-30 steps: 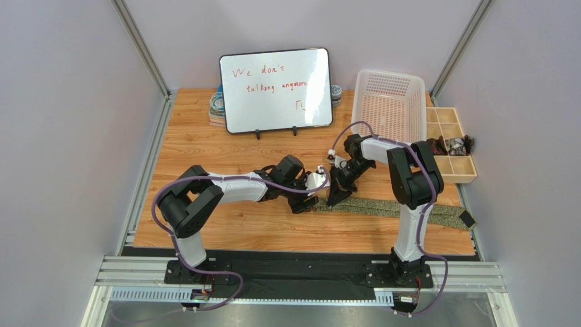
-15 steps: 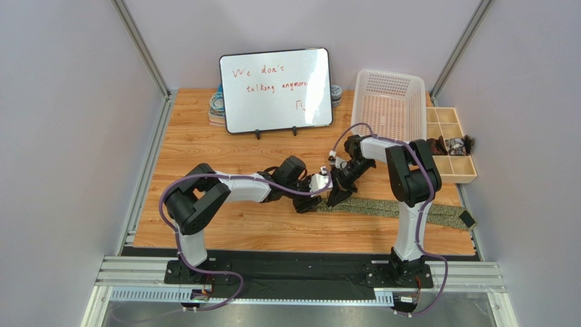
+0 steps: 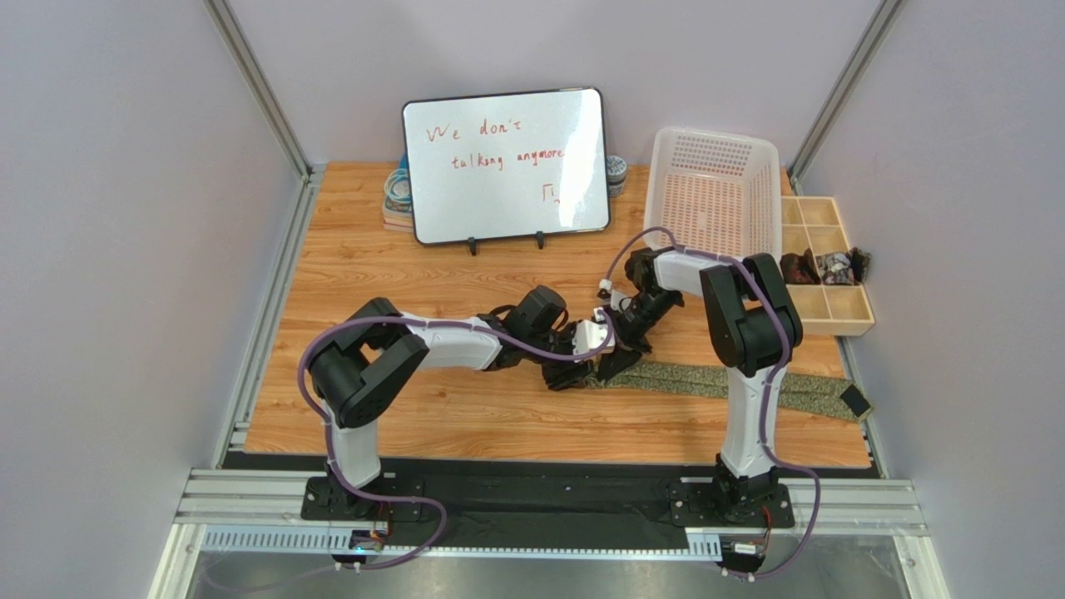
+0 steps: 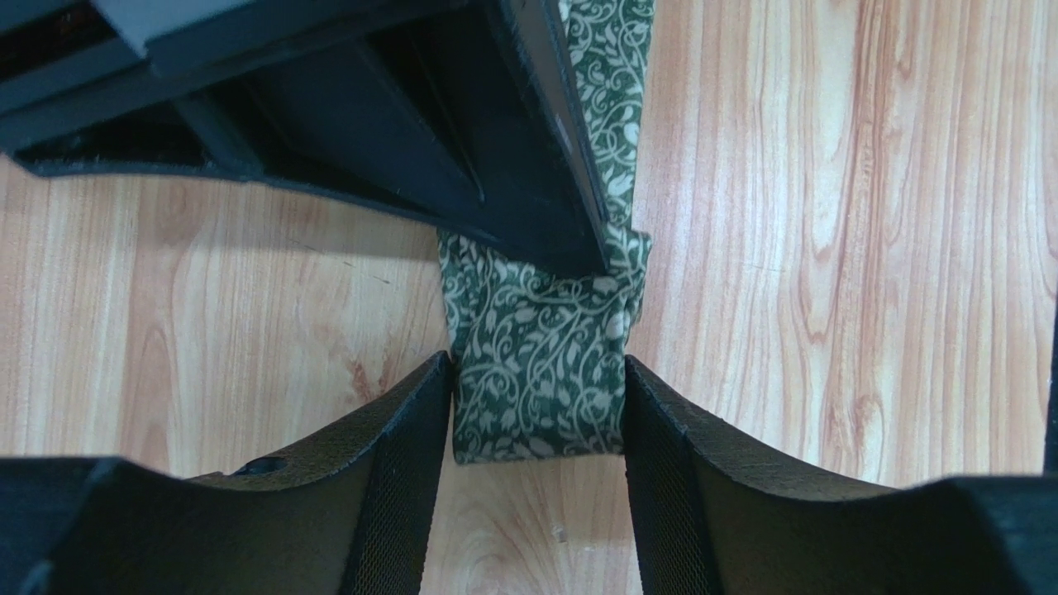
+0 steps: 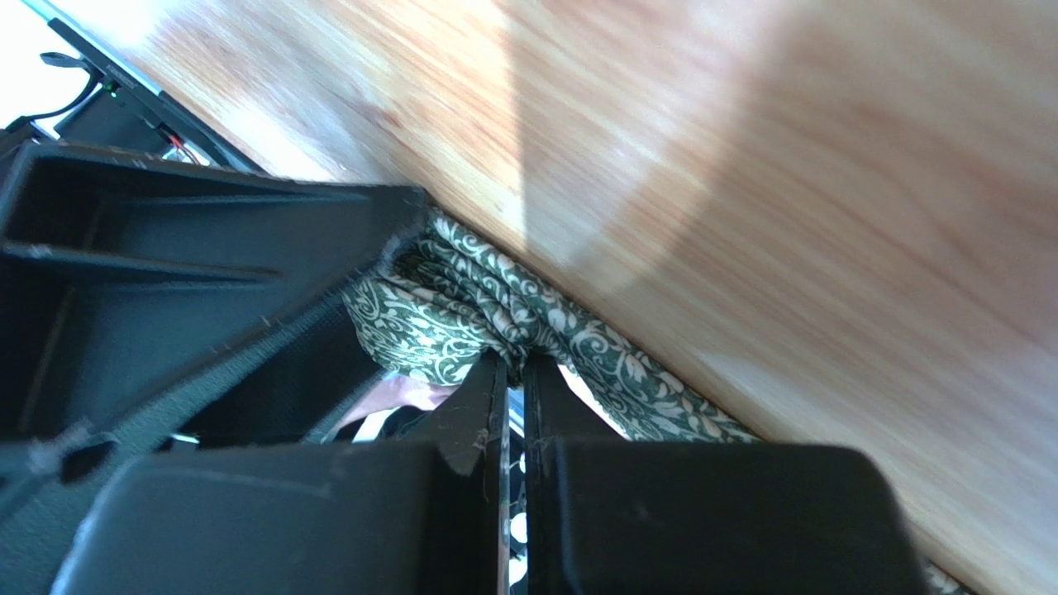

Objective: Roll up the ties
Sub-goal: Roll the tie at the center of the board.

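Since a second ago the left gripper [image 4: 534, 366] has edged right. It straddles the folded end of the green vine-patterned tie [image 4: 534, 409], fingers [image 4: 404, 459] touching both edges, holding it on the wooden surface [image 4: 807, 248]. Just beyond, the right gripper [image 5: 513, 367] is nearly closed, pinching a fold of the tie.

The tie [image 4: 540, 360] is matt, vine-printed woven cloth, the table [image 4: 807, 248] smooth wood-grain board with a faint sheen.
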`<action>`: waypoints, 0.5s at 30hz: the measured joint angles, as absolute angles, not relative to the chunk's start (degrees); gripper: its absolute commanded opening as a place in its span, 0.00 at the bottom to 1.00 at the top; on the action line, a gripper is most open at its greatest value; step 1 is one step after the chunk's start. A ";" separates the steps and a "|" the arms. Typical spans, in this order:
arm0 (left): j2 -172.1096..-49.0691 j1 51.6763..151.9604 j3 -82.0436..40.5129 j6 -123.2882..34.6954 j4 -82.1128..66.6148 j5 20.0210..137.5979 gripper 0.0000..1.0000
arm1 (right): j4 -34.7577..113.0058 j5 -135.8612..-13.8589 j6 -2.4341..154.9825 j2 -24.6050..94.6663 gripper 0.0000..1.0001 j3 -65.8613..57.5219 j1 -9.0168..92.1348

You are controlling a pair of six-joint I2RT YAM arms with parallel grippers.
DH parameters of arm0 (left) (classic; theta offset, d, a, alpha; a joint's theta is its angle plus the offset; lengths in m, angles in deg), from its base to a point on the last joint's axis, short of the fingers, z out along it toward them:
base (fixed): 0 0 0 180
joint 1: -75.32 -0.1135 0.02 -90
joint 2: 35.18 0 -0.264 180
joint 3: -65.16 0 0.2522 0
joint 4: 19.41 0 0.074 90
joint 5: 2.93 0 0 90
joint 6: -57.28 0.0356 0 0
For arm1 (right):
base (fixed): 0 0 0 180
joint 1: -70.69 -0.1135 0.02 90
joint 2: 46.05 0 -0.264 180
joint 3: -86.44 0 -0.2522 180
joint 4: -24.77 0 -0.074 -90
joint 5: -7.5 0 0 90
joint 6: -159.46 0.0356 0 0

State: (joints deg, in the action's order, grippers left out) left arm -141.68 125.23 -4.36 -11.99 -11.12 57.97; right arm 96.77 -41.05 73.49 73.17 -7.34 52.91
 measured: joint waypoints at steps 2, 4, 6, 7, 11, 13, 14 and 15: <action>-141.62 125.34 -4.21 -11.48 -11.25 58.23 0.60 | 96.72 -41.01 73.95 73.58 0.00 -6.64 52.32; -141.35 125.45 -3.93 -11.15 -11.21 58.45 0.61 | 96.57 -40.87 74.43 74.00 0.00 -5.94 51.55; -141.24 125.43 -3.75 -11.13 -11.23 58.51 0.61 | 95.98 -40.28 75.13 74.44 0.00 -5.46 50.79; -141.24 125.45 -3.75 -11.13 -11.25 58.62 0.59 | 95.39 -39.80 75.57 74.57 0.00 -5.33 50.44; -141.24 125.38 -3.75 -11.13 -11.23 59.41 0.46 | 93.38 -38.19 76.75 74.57 0.00 -5.68 50.06; -141.07 125.38 -3.75 -10.70 -10.88 59.76 0.35 | 92.18 -37.20 77.08 74.37 0.00 -6.13 50.30; -140.92 125.38 -3.73 -10.43 -10.46 59.94 0.33 | 91.54 -36.74 77.30 74.22 0.01 -6.40 50.50; -140.81 125.38 -3.71 -10.41 -10.27 60.20 0.29 | 90.84 -36.22 77.82 74.06 0.04 -6.70 50.83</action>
